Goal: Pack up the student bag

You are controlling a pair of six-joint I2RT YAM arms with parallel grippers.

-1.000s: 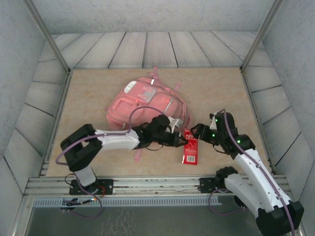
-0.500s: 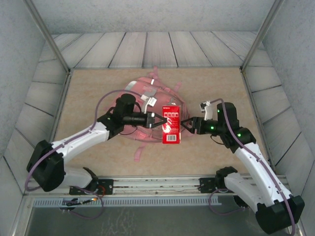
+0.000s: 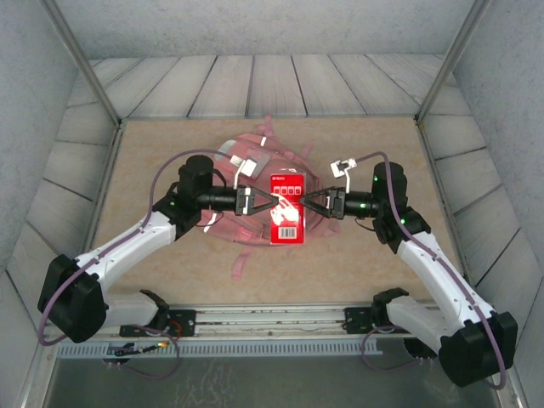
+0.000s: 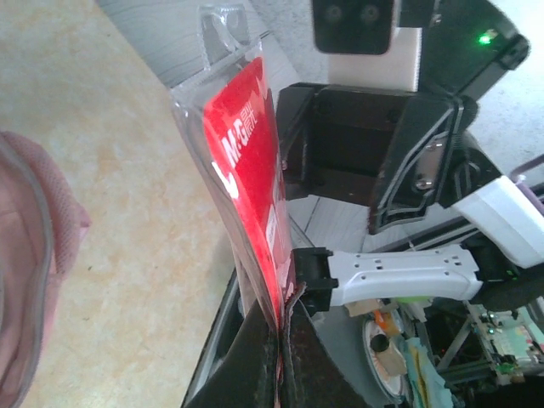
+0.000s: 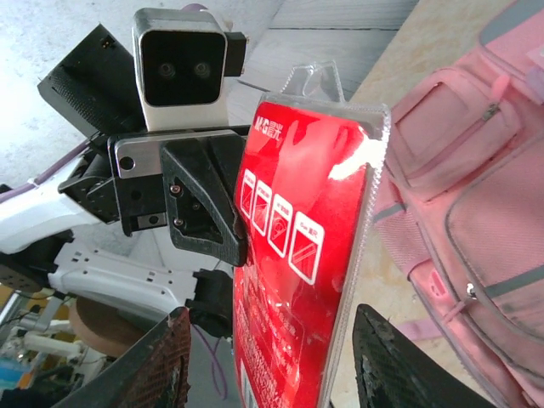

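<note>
Red card-backed blister pack [image 3: 286, 212] is held upright, clenched at one edge by left hand [image 3: 269, 201]. Right hand [image 3: 306, 202] is parted astride the opposite edge, probably for handover. Soft pink fabric backpack [image 3: 285, 161] is laid beneath, mid-desk [image 3: 170, 153].

The red blister pack [image 3: 286, 210], pinched in the left gripper [image 3: 274, 201], hides the part of the student bag [image 3: 252, 159] directly beneath the claw. Between the fingers of the right gripper [image 5: 272, 365], the pack's lower end runs off the picture's bottom edge. Its small print is unreadable. Whether those fingers touch it cannot be told.
</note>
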